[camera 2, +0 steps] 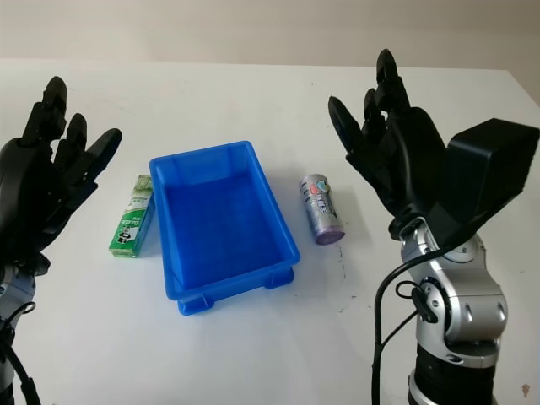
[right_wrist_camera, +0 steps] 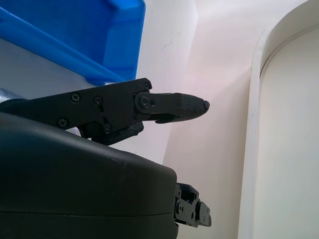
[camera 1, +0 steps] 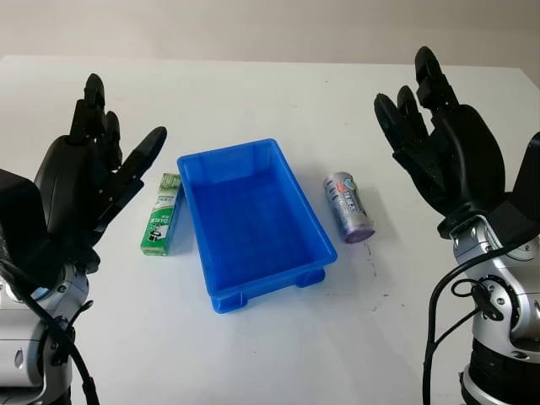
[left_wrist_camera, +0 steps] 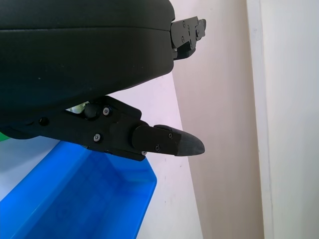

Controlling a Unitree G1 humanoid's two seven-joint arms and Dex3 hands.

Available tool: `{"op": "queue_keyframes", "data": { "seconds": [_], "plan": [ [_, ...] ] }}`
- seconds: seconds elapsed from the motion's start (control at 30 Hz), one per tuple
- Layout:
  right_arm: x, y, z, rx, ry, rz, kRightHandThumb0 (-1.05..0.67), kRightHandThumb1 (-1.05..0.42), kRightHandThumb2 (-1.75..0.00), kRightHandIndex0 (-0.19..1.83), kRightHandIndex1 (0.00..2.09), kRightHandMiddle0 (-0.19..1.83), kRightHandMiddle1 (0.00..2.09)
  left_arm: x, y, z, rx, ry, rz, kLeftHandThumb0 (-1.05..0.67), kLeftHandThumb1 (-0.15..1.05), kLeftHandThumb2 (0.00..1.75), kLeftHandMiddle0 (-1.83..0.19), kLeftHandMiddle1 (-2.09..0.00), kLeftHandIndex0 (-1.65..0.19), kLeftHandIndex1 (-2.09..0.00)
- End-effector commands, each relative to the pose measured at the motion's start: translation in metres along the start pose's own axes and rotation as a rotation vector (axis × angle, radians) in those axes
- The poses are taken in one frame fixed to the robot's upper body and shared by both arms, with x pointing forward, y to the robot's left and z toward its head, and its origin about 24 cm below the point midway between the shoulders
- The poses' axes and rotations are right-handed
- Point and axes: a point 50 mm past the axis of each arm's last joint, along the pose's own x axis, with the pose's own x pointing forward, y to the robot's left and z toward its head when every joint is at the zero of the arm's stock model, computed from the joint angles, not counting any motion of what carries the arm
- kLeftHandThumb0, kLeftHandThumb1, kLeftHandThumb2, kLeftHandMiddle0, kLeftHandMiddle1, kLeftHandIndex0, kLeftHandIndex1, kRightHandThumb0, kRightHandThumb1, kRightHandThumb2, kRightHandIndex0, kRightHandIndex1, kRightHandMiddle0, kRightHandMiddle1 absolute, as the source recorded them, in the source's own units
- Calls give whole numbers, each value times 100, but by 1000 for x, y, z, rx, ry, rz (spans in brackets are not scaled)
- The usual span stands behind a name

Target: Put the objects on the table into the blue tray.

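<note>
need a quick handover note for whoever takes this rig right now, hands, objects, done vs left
Left robot hand: open, raised above the table at the left, holding nothing.
Right robot hand: open, raised at the right, holding nothing.
Blue tray: mid-table, nothing in it.
Green box: lying on the table just left of the tray, nearest the left robot hand.
Purple can: lying on its side right of the tray, nearest the right robot hand.
Done: nothing placed yet.
Left: both the green box and the purple can go into the tray.
</note>
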Motion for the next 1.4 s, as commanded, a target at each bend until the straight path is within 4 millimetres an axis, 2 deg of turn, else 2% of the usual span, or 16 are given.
{"op": "queue_keyframes", "data": {
  "seconds": [0.0,0.43,0.7,0.97,1.2,1.37],
  "plan": [
    [-3,0,5,-4,-20,3,-45,-105,-33,-19,0,-19,0,-2,0,5,6,-22,0,-48,105,19,19,-4,19,-1],
    [0,-2,2,-16,-10,14,-45,-105,-33,-19,0,-19,0,-2,-1,2,17,-18,-19,-48,105,23,18,-3,19,0],
    [4,-6,7,-52,10,26,-45,-105,-27,-19,0,-19,0,-3,-4,3,4,-16,-30,-45,105,27,19,-1,19,0],
    [29,-35,16,-264,67,139,-49,-103,-9,-19,0,-19,0,-3,-3,2,13,-17,-38,-47,105,27,19,0,19,0],
    [50,-63,23,-454,112,259,-41,-89,-3,-19,0,-19,0,-3,-3,1,-10,-11,-35,-46,105,25,19,0,19,0],
    [63,-77,28,-732,122,281,-45,-78,-2,-13,4,-10,6,-4,-2,1,2,-6,-35,-48,105,24,19,0,19,0]
  ]
}}
